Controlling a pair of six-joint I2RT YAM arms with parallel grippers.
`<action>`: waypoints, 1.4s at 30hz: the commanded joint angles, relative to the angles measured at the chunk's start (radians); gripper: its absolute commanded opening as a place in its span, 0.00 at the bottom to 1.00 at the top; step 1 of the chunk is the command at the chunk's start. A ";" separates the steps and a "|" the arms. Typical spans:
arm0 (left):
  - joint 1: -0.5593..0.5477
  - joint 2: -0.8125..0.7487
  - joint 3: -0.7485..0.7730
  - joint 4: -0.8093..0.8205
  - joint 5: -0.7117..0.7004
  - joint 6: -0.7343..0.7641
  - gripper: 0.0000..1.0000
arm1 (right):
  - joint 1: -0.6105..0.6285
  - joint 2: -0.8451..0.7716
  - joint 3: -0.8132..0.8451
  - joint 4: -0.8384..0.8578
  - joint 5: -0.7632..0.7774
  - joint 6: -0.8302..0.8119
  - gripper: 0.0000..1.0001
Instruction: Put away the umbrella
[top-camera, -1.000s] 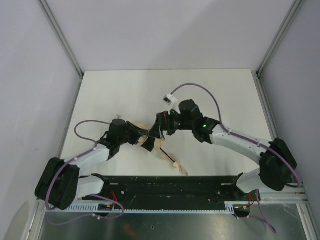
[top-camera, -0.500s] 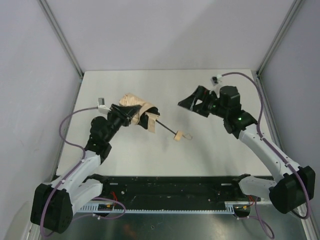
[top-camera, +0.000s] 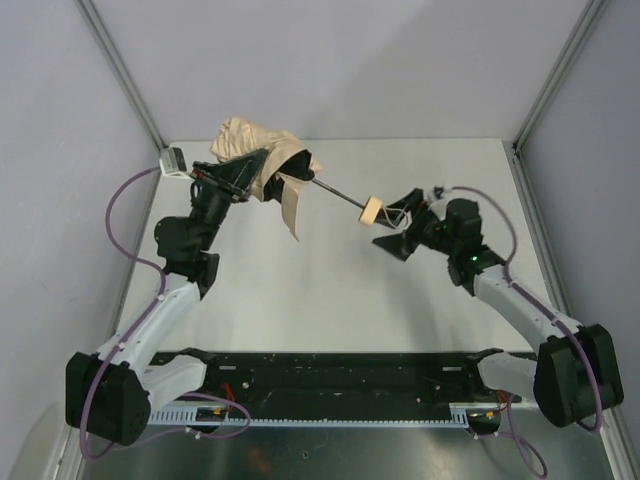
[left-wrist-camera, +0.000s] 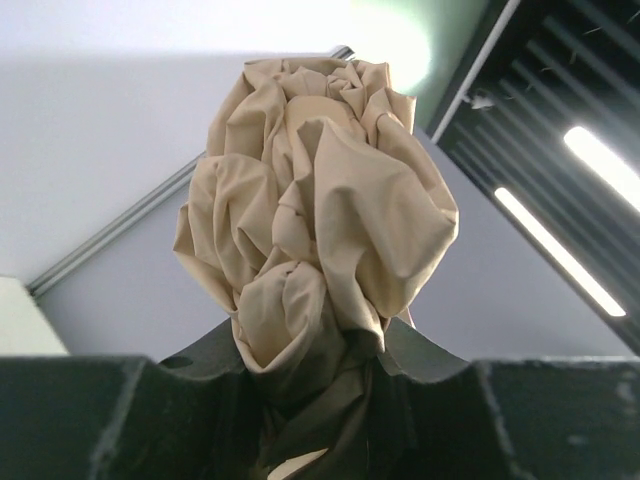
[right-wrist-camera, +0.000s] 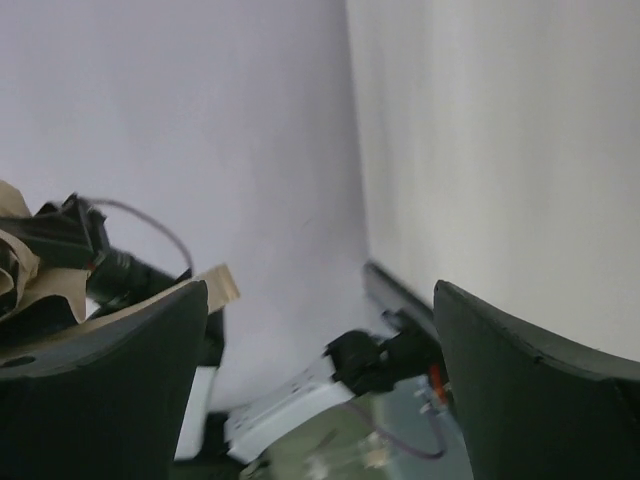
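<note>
Step in hand: judged to be the closing-up of the umbrella (top-camera: 250, 142), with one end secured and the loose strap about to be taken
Left gripper (top-camera: 252, 176): clamped on the bunched canopy (left-wrist-camera: 318, 200); the wrist view showed fabric pinched between the two fingers and bulging out beyond them
Right gripper (top-camera: 396, 226): fingers wide apart and holding nothing, their mouth turned toward the loose strap
Position of umbrella: lifted off the table (top-camera: 300, 295), over its far left part, the canopy close to the back wall; the shaft (top-camera: 336, 194) slanted down and right, ending just beside the right gripper; contact there could not be told
Next move, as judged: the right fingers needed to close on the loose strap, then wrap it around the canopy while the left grip held firm
Appearance of umbrella: pale beige cloth, crumpled and unrolled; black shaft drawn out; small tan handle; a loose beige strap (top-camera: 291, 214) hanging below the canopy
</note>
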 joint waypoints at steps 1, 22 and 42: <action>0.007 0.052 0.051 0.208 0.000 -0.135 0.00 | 0.158 0.057 -0.081 0.504 0.009 0.467 0.95; -0.007 0.050 0.053 0.244 -0.029 -0.182 0.00 | 0.584 0.358 0.012 1.003 0.425 0.920 0.77; -0.063 0.018 0.012 0.235 0.006 -0.302 0.00 | 0.548 0.460 0.131 1.085 0.360 0.745 0.00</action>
